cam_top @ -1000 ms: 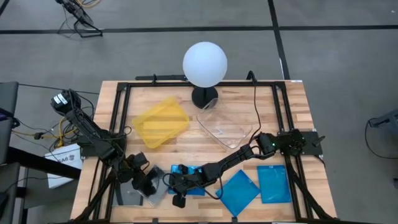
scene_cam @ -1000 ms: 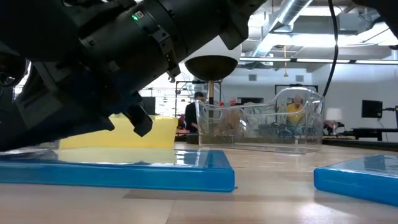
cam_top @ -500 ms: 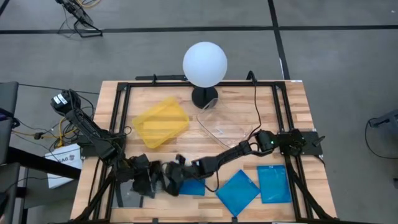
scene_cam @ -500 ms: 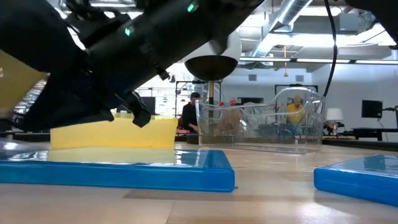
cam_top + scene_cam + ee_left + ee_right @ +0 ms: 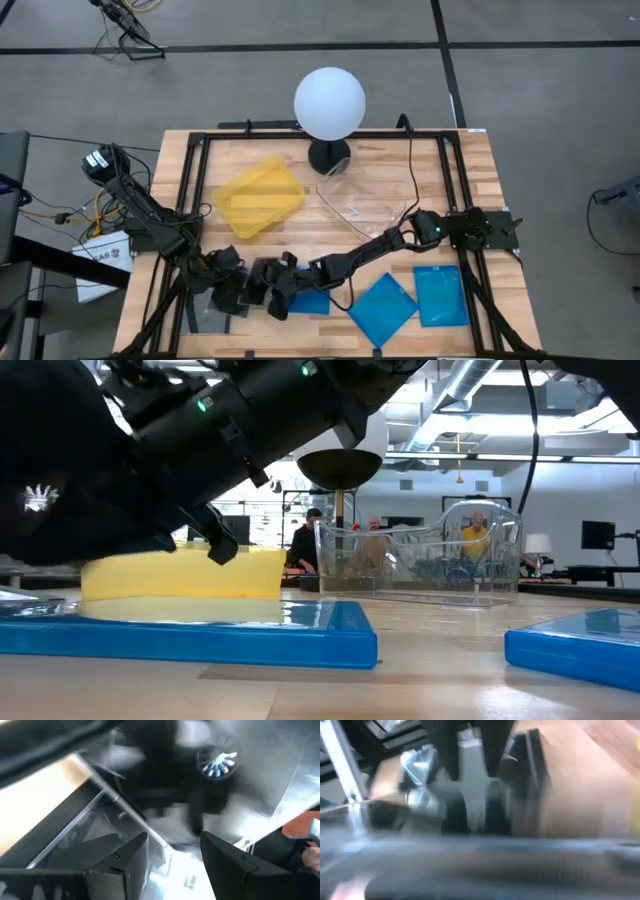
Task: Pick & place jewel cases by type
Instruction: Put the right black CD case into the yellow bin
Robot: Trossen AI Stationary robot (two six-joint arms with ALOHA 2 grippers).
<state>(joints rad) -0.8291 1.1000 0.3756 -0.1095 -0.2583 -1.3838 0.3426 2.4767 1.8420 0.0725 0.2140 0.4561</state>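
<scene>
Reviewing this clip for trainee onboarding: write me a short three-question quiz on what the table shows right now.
1. How many blue cases lie flat on the table?
2. True or false: the yellow tray holds a blue case.
3. Which sits nearest the white globe lamp: A) the clear tray, B) the grey case, C) the rightmost blue case?

Key:
1. Three: the rightmost one, the tilted blue case beside it, and the blue case partly under the right gripper.
2. False; it looks empty.
3. A.
</scene>
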